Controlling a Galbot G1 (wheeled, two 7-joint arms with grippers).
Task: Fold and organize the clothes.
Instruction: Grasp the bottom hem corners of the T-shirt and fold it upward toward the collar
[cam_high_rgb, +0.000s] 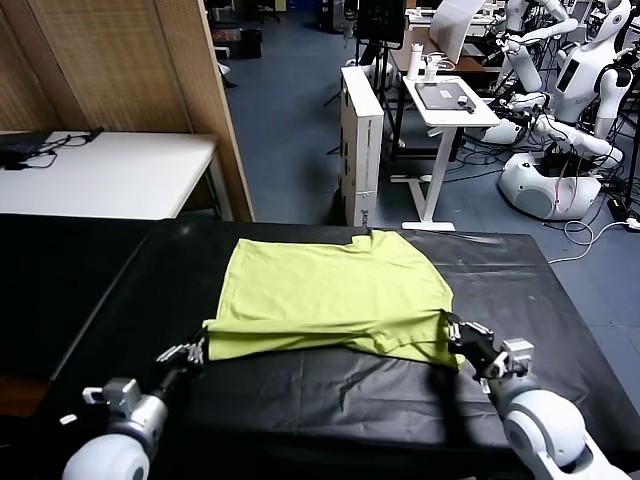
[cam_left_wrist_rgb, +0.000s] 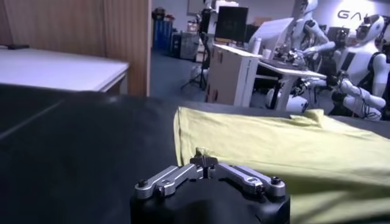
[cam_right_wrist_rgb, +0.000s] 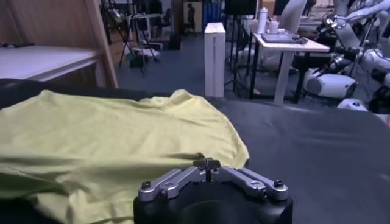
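The left gripper (cam_high_rgb: 197, 349) is pinched shut on the near-left corner of the T-shirt (cam_high_rgb: 335, 290), which lies across the black table (cam_high_rgb: 300, 400); the right gripper (cam_high_rgb: 456, 332) is pinched shut on the near-right corner. This looks like a bottom-hem fold under way, so next both should carry the edge forward evenly. Only the head view shows both corners at once; the wrist views show the closed fingertips up close

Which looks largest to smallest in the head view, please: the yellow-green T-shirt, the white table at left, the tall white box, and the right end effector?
1. T-shirt.
2. White table, though it stands farther off, so this is less sure.
3. White box.
4. Right end effector, shut on the T-shirt's corner.
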